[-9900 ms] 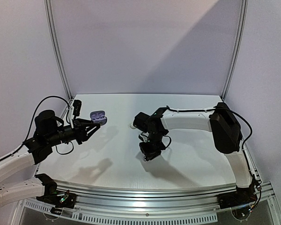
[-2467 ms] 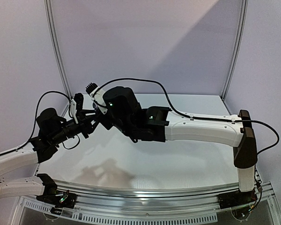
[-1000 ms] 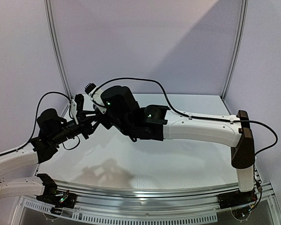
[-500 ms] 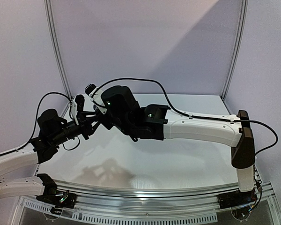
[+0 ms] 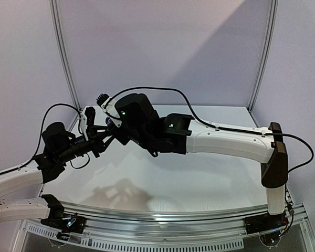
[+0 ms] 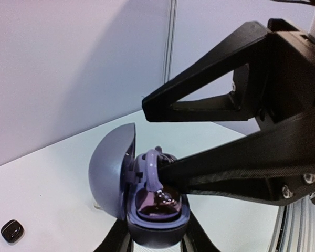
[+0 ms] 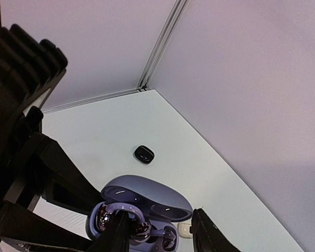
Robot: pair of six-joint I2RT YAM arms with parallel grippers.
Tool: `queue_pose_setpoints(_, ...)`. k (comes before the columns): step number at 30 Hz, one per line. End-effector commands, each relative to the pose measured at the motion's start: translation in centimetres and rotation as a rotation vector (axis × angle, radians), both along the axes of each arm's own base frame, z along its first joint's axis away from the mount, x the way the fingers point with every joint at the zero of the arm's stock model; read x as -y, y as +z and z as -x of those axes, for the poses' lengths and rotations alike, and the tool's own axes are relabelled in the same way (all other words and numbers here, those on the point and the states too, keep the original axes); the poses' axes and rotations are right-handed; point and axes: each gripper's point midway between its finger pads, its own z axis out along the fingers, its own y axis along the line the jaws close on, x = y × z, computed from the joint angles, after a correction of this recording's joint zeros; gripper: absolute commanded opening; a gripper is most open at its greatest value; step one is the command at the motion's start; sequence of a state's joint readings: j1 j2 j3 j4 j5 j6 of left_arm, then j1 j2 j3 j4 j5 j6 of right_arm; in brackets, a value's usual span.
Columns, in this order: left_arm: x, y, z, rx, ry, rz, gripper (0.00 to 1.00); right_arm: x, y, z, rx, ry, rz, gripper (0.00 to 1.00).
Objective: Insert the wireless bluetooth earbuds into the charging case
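my left gripper (image 6: 156, 242) is clamped on the open case (image 6: 113, 173), holding it off the tabletop (image 7: 94, 136). my right gripper (image 7: 158, 231) stands part-open astride it, touching a purple earbud (image 7: 121, 218) resting inside. a small black case (image 7: 144, 154) lies on the tabletop beyond both grippers.

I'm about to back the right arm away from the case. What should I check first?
1. Left gripper clamped on the charging case: ok.
2. Lid open: ok.
3. Purple earbud in the case: ok. Fully seated: cannot tell.
4. Right gripper jaws apart: ok. Fingers free of the purple earbud: cannot tell; one lies very close to it in the left wrist view.
5. Small black case lying on the table, away from both arms: ok.
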State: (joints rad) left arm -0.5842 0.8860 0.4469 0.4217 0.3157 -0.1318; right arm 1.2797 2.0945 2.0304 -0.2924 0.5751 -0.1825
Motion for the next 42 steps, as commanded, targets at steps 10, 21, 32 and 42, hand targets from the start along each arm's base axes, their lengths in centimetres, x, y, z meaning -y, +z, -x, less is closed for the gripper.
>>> queue_pose_setpoints(10, -0.2, 5.7, 1.1, 0.171, -0.028, 0.116, 0.00, 1.4, -6.0, 0.6, -0.112, 0.040, 0.218, 0.46)
queue_pose_setpoints(21, -0.2, 5.6, 1.0, 0.167, -0.026, 0.113, 0.00, 1.4, -5.9, 1.1, -0.131, 0.068, 0.219, 0.46)
queue_pose_setpoints(32, -0.3, 5.5, 1.0, 0.164, -0.024, 0.112, 0.00, 1.3, -5.7, 1.4, -0.140, 0.083, 0.216, 0.50)
queue_pose_setpoints(42, -0.3, 5.4, 1.0, 0.163, -0.022, 0.111, 0.00, 1.6, -5.4, 1.6, -0.147, 0.087, 0.215, 0.51)
